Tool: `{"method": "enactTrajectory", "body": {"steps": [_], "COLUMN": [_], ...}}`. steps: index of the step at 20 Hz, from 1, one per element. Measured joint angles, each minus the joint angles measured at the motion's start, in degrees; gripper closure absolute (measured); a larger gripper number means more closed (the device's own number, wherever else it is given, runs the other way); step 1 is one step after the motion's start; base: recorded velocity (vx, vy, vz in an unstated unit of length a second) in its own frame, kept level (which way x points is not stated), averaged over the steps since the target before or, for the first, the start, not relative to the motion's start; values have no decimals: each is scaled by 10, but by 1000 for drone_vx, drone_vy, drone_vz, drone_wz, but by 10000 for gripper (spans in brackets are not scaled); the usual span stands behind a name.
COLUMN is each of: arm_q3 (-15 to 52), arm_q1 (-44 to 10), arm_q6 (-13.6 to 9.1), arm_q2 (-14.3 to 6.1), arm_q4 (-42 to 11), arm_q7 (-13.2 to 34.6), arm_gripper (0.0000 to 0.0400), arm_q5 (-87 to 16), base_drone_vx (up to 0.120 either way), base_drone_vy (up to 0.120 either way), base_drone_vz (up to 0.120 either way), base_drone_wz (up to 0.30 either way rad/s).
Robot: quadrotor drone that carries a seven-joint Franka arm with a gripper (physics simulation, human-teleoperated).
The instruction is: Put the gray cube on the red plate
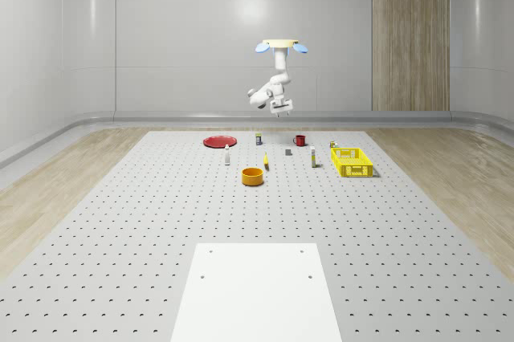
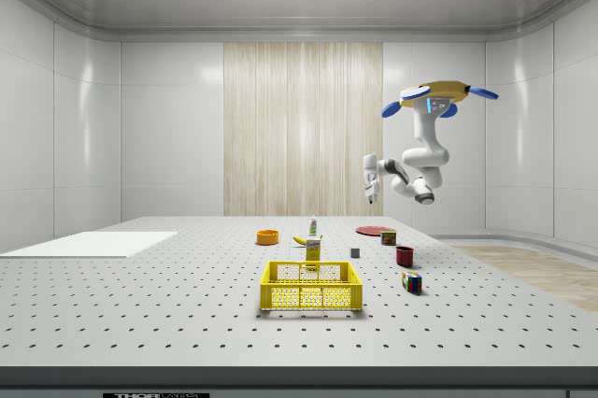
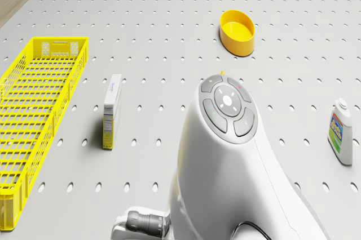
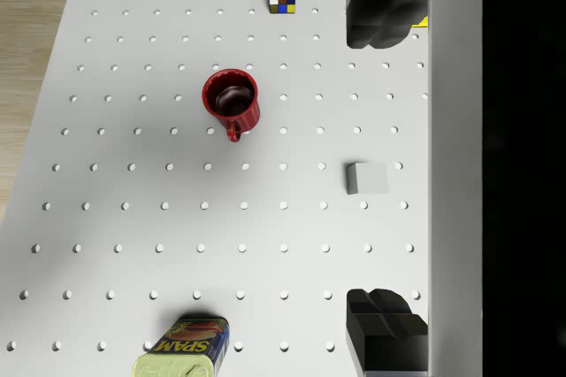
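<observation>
Two dark fingertips [image 4: 380, 19] stand wide apart with nothing between them, my gripper [image 4: 382, 165] hanging high over the perforated table [image 4: 133, 218] while the drone [image 1: 282, 46] hovers above its far end, and the gray cube [image 4: 366, 178] sits flat on the table straight below, between the pads, beside the red mug [image 4: 233, 101] and well apart from the red plate [image 1: 218, 141]. It looks to me like a small, rigid, light block with smooth flat faces, perhaps a touch slippery, so I'd come straight down and pinch two opposite side faces squarely at mid-height.
</observation>
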Motion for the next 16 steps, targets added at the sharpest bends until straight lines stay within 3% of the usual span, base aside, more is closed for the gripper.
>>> {"method": "enactTrajectory", "body": {"steps": [8, 13, 16], "arm_q3": [33, 43, 48], "arm_q1": [-67, -84, -90], "arm_q6": [-16, -9, -3], "arm_q2": [-36, -53, -63], "arm_q4": [-7, -7, -6], "arm_q7": [45, 58, 63], "arm_gripper": [0, 0, 0], "arm_q5": [-22, -19, -15], "base_drone_vx": [0, 112, 120], "base_drone_vy": [120, 8, 0], "base_drone_vz": [-120, -8, -107], "base_drone_wz": [0, 0, 0]}}
